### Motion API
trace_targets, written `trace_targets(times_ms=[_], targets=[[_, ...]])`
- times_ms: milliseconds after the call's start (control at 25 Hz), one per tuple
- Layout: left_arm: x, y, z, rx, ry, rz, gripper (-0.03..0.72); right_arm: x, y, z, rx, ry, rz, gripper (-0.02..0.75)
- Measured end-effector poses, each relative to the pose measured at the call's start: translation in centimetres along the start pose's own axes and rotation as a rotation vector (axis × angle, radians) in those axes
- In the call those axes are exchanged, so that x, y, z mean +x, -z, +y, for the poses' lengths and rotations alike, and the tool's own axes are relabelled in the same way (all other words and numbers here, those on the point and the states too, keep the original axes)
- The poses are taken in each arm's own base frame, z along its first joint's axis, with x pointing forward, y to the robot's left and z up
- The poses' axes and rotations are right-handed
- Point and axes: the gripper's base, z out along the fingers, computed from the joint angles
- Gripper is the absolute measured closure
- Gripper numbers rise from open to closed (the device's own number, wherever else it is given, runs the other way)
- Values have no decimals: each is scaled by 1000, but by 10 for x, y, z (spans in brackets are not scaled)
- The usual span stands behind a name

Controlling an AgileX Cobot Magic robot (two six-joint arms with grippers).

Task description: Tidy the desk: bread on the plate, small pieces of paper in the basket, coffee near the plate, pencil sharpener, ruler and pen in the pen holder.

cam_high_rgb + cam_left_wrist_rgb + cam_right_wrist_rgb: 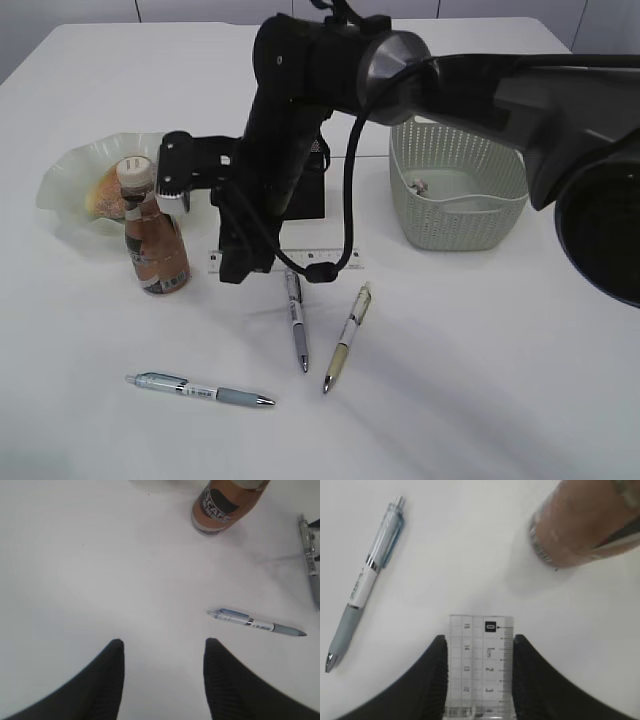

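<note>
In the exterior view, a white desk [480, 400] is seen carrying a plate [70, 180] with bread [105, 190], a coffee bottle [155, 245] just beside it, a ruler [225, 262], a black pen holder [305, 195], a basket [460, 195] and three pens [200, 390]. The right arm reaches across the middle, down over the ruler.

In the left wrist view, the left fingers [105, 680] are held wide apart over bare desk, gripping nothing. Part of a label, "CAFE", is read on the bottle; a blue pen lies near.

In the right wrist view, the ruler [481, 670] lies between the right fingers [432, 680], which touch its two edges. Digits 0, 2, 3 and 15, 14, 13, 12 are read.
</note>
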Motion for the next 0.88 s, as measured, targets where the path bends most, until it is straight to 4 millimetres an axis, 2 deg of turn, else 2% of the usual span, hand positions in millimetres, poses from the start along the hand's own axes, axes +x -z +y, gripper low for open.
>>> trace_targets(times_ms=[80, 200, 360, 520, 720, 880], targets=[[0, 0, 0, 0, 0, 0, 309, 0, 12, -6, 24, -15, -30, 466], [0, 0, 0, 0, 0, 0, 309, 11, 37, -14, 58, -60, -81, 466], [0, 0, 0, 0, 0, 0, 309, 45, 84, -31, 130, -167, -172, 466], [2, 0, 0, 2, 0, 20, 309, 75, 122, -43, 189, -267, -293, 466], [3, 0, 0, 2, 0, 30, 309, 102, 147, -55, 260, -329, -456, 466], [3, 0, 0, 3, 0, 32, 309, 105, 159, -69, 405, -350, -560, 466]])
